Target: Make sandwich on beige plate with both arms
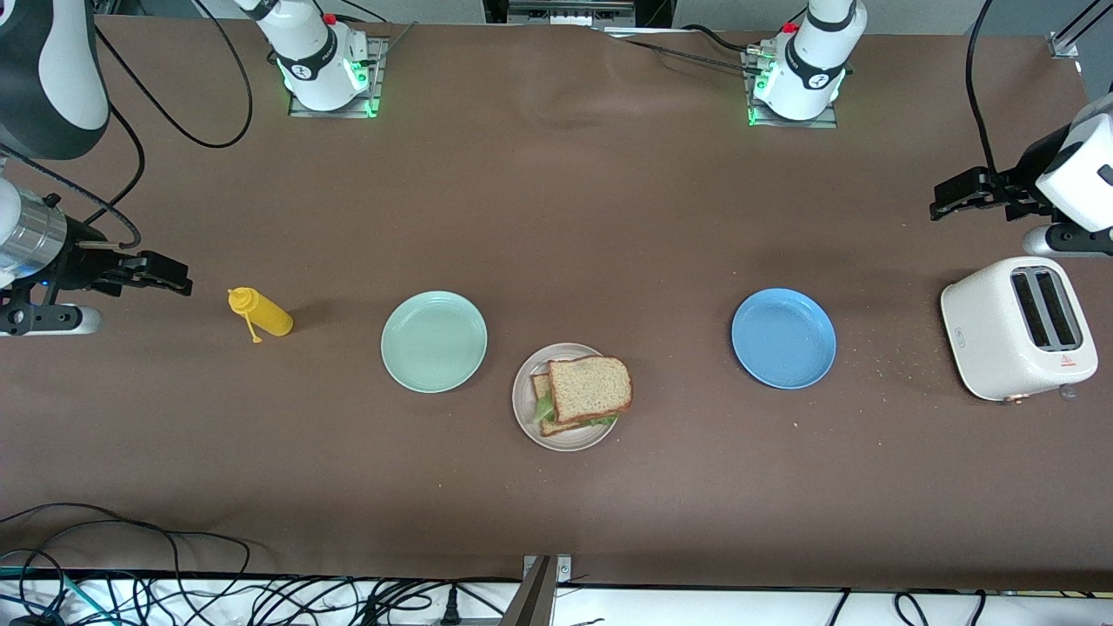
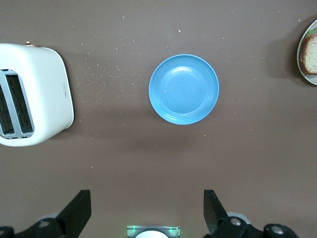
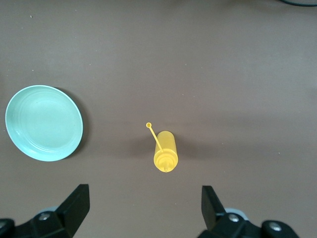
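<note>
The sandwich (image 1: 584, 393) lies on the beige plate (image 1: 532, 426), at 4 o'clock from the mint-green plate (image 1: 434, 341); the left gripper (image 2: 147, 210) hangs released, empty, above the toaster (image 1: 1017, 328) end; the right gripper (image 3: 145, 208) hangs released over the mustard bottle (image 1: 261, 314).

Mint plate (image 1: 434, 341), blue plate (image 1: 783, 338), toaster (image 1: 1017, 329), mustard bottle (image 1: 263, 314).
</note>
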{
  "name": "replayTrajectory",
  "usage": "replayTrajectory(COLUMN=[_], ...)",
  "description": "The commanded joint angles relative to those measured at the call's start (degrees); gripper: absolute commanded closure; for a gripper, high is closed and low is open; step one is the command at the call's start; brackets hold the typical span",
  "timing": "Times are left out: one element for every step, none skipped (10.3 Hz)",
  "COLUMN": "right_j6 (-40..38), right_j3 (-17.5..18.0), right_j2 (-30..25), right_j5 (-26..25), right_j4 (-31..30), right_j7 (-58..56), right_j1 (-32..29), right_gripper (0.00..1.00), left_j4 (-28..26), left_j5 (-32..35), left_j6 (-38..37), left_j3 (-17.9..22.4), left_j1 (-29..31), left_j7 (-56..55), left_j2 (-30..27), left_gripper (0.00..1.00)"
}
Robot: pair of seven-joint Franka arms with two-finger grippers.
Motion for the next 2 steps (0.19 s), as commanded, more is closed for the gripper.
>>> replayTrajectory(right_j6=[0.74,0.74], right_j3=[0.19,0.19], right_j2=[-0.12,0.06], right_j5=[-0.03,-0.03], right_j4=[-0.56,-0.47], right_j7=[0.74,0.74], right_j1=[-0.29,-0.2], right_gripper=[0.0,0.0], left_j4=[2.35,2.35], left_j5=[2.07,2.59], left_j6=[-1.47,-1.47], left_j3=[-0.42,-0.51], left_j1=[-0.11,-0.11], left_j7=[1.31,1.31], left_j2=[1.34,1.34], left_gripper=[0.0,0.0])
